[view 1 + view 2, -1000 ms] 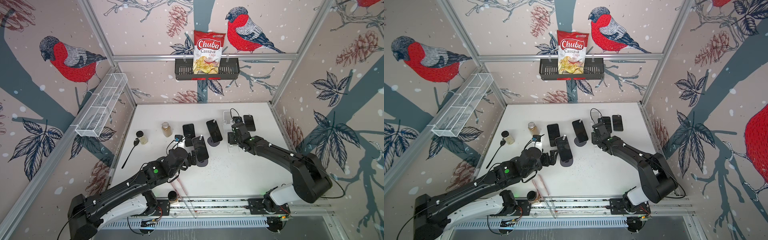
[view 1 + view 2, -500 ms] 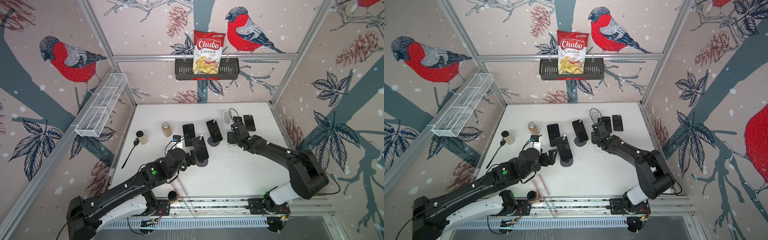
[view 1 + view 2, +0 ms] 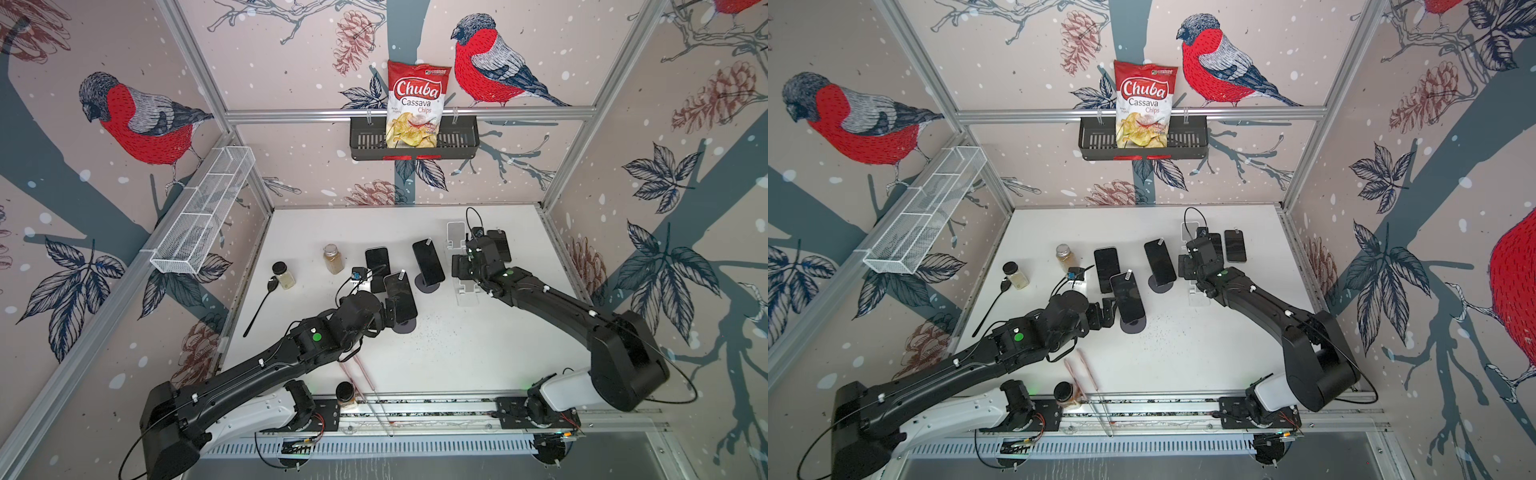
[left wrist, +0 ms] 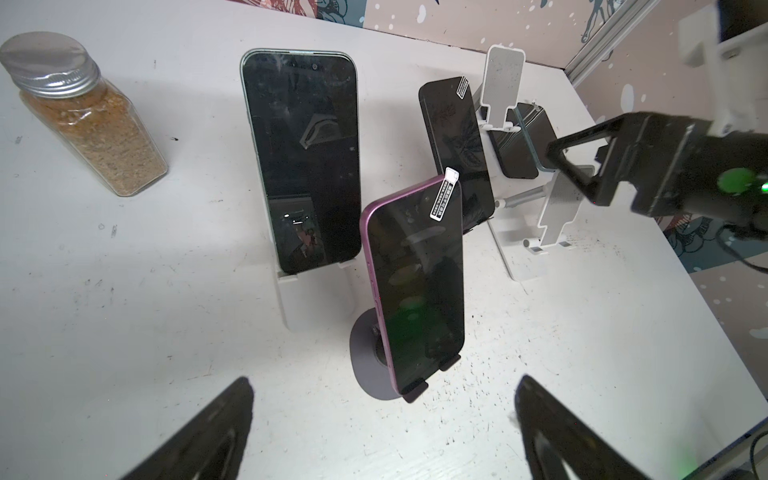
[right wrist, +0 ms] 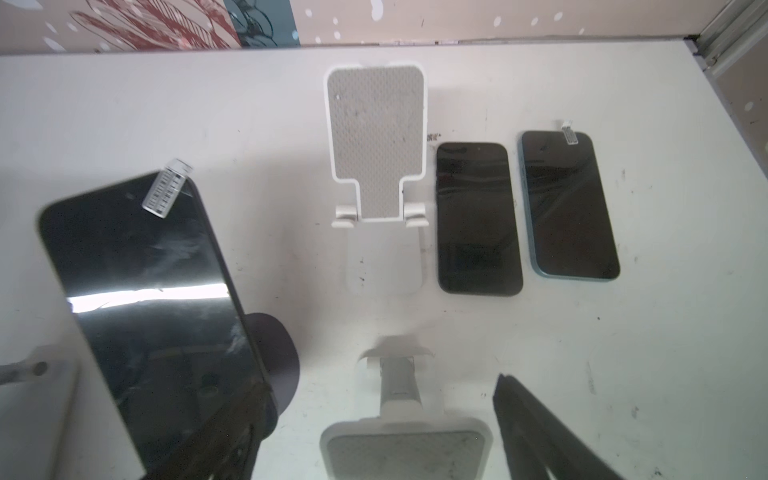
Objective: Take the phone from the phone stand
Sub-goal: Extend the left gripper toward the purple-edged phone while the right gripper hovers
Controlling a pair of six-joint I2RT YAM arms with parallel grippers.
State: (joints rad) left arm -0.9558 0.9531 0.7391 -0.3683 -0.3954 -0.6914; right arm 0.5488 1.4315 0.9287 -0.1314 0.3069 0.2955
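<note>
A purple-edged phone (image 3: 401, 297) (image 3: 1128, 296) (image 4: 415, 282) leans on a round-based stand (image 4: 363, 361). My left gripper (image 3: 387, 311) (image 4: 384, 380) is open just in front of it, a finger (image 4: 232, 415) on either side, touching nothing. A black phone (image 3: 428, 262) (image 5: 153, 299) sits on a second round stand. A third phone (image 3: 377, 266) (image 4: 301, 158) rests on a white block stand. My right gripper (image 3: 463, 268) (image 5: 378, 390) is open above an empty white stand (image 5: 405, 449) (image 3: 467, 291).
Two phones (image 5: 478, 216) (image 5: 567, 203) lie flat at the back right beside another empty white stand (image 5: 376, 141). Spice jars (image 3: 284, 274) (image 3: 333, 257) and a spoon (image 3: 259, 307) are at the left. A jar (image 3: 345, 392) and sticks (image 3: 361, 370) lie at the front edge.
My right gripper's jaws have spread apart over the near white stand. The left arm has hardly moved.
</note>
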